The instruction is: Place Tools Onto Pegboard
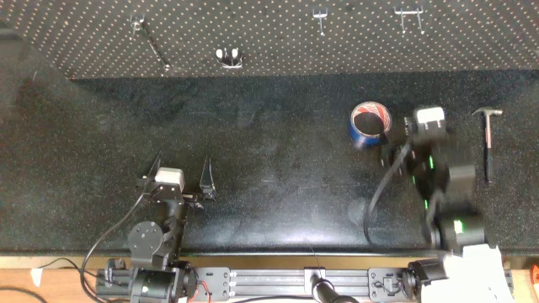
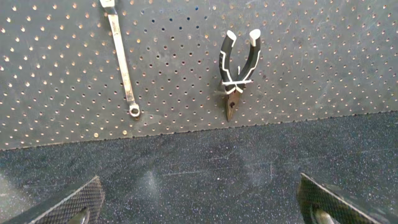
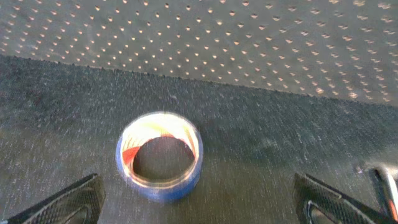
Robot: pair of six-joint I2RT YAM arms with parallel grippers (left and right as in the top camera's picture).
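No text, number or sign can be read. The blue tape roll (image 3: 161, 186) has red and white print on its inner core, too blurred to read.

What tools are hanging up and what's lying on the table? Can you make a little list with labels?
Hanging on pegboard: wrench, pliers
Empty hooks: two sets, toward the board's right side
Lying on table: roll of blue tape, hammer
Left claw: open, holding nothing, facing the hung wrench and pliers
Right claw: open, holding nothing, pointed at the tape roll
Not yet hung: tape roll, hammer
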